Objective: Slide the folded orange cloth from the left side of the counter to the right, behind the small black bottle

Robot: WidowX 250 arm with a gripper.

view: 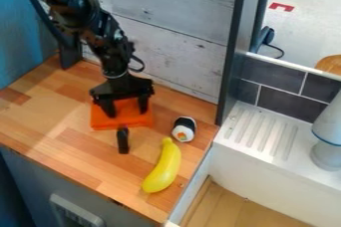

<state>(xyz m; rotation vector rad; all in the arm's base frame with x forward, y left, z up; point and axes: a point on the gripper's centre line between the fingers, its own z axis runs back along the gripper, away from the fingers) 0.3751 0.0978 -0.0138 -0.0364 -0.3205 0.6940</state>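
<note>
End effector (126, 112), fingers apart, hangs at the orange slab (125, 121); black piece stands in front, toward the camera.

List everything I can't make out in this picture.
All in the camera view:
- Far part of the orange slab: hidden by the gripper.
- Whether the fingertips touch the slab: too small to tell.
- Whether the black piece joins the slab: too small.
- Right side of the pale vessel: cut off by the right edge.
- Rest of the wooden round: same edge.

Bright, diffuse light; soft shadows (pale sheen on counter (50, 106)).
</note>
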